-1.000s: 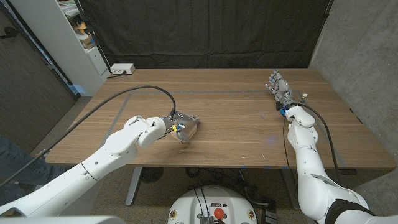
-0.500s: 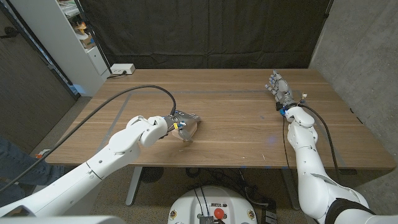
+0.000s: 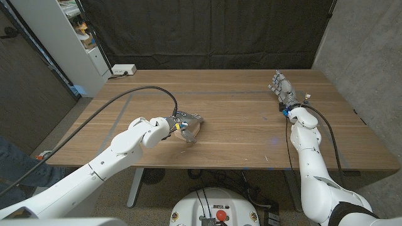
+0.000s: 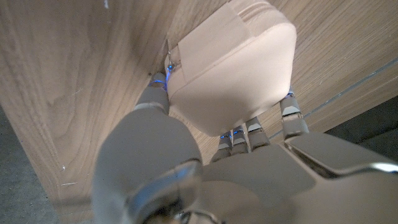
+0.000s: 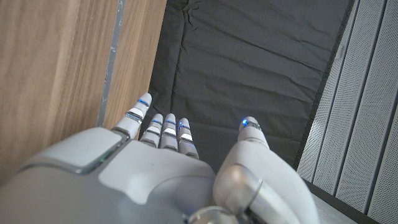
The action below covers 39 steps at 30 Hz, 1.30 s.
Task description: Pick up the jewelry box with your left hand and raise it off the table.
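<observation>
Left hand (image 3: 184, 123) grips the jewelry box (image 3: 190, 128), thumb on one side and fingers (image 4: 249, 132) on the opposite side, with the pale, rounded-cornered box (image 4: 231, 65) lying straight ahead of the palm. Whether the box is touching the table (image 3: 239, 125) or just clear of it cannot be told; it sits low, close to the wood, near the table's front edge and left of its middle. Its long axis seems to run away from the palm, though that is a judgement. With the grasp made, the lift looks like it needs only a straight upward move, and nothing stands over the box. Right hand (image 3: 281, 86) holds nothing, fingers apart, well away at the table's far right side. A white power strip (image 3: 122, 69) lies at the table's far left corner, well clear.
</observation>
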### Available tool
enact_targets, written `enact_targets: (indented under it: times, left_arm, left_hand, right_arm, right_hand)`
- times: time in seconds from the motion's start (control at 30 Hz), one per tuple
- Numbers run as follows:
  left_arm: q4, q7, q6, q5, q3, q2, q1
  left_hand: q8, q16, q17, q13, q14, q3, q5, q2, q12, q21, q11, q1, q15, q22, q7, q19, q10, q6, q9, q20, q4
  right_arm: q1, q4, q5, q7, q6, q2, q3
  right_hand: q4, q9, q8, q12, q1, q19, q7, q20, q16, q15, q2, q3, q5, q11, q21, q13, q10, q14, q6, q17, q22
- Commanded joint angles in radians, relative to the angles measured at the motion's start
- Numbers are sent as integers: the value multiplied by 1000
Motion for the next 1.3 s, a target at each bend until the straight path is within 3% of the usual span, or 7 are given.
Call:
enact_targets:
  times: [0.03,1.3]
  left_arm:
    - [3,45,19,-25,-19,4,-6]
    - [-28,105,26,-41,-61,42,11]
  left_hand:
    - [7,7,5,2,9,11,-7,86,8,6,3,104,-3,0,1,106,12,10,3,-99,-1]
    - [8,19,30,5,28,24,-29,86,13,14,3,114,-7,-4,5,119,30,32,4,-98,3]
  right_arm:
    - [10,-5,-6,-9,0,7,-10]
    - [-20,-90,-17,-39,-15,31,-22]
  right_hand:
    - [1,3,6,6,-1,0,-2,5,0,10,-9,-2,4,0,6,4,-9,-2,2,2,4]
    - [1,3,6,7,-1,2,-2,7,0,9,-9,-3,4,0,7,4,-9,-2,2,2,5]
